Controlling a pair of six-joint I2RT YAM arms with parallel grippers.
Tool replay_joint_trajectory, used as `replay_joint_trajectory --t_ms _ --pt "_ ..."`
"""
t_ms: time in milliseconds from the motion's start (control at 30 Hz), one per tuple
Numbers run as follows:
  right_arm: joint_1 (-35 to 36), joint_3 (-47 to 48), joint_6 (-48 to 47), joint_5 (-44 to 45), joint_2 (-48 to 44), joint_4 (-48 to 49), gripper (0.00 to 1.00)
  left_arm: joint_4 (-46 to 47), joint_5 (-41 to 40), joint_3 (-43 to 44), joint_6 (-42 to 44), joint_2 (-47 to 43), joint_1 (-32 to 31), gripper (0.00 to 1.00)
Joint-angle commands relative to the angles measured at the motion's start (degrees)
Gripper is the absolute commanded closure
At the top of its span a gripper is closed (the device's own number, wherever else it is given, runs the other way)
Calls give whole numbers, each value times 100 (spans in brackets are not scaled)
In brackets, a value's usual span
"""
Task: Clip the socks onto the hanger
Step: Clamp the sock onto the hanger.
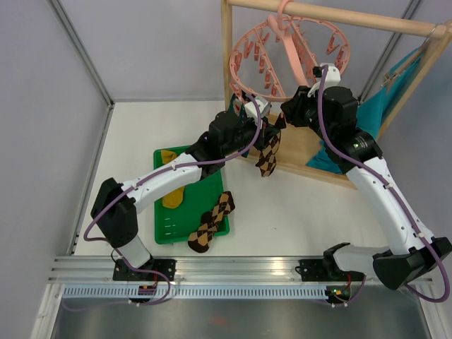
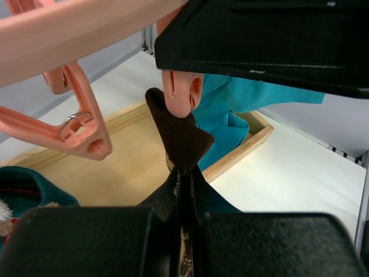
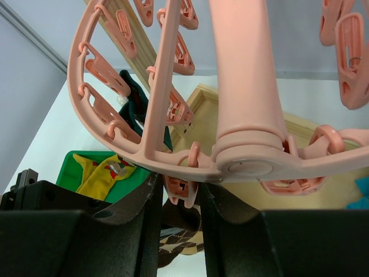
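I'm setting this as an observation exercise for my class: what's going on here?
Two robot arms are pegging socks onto a round pink drying hanger. The left gripper has its fingers shut on a brown argyle sock, lifting its cuff to a pink clip that the right gripper pinches. A dark teal sock appears to hang already. A second argyle sock lies across the green tray edge, with a mustard sock inside.

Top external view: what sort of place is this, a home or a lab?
Probably a lab test cell: grey partition walls enclose a white table, an aluminium rail runs along its near edge, and a wooden rack holds the pink hanger.
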Motion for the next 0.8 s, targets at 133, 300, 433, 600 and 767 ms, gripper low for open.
replay_joint_trajectory --t_ms 133,300,433,600,767 --pt "24 289 79 73 24 236 100 471 8 178 115 -109 -38 98" --pt "24 272 70 64 -2 219 100 568 17 169 44 -126 -38 98" --pt "24 272 79 56 -11 219 100 682 -1 99 -17 -170 -29 98" --pt "24 272 87 -6 -11 228 100 805 -1 19 -88 -206 -29 98" --pt "24 290 79 12 -29 210 100 885 -10 -7 -140 -241 -20 98"
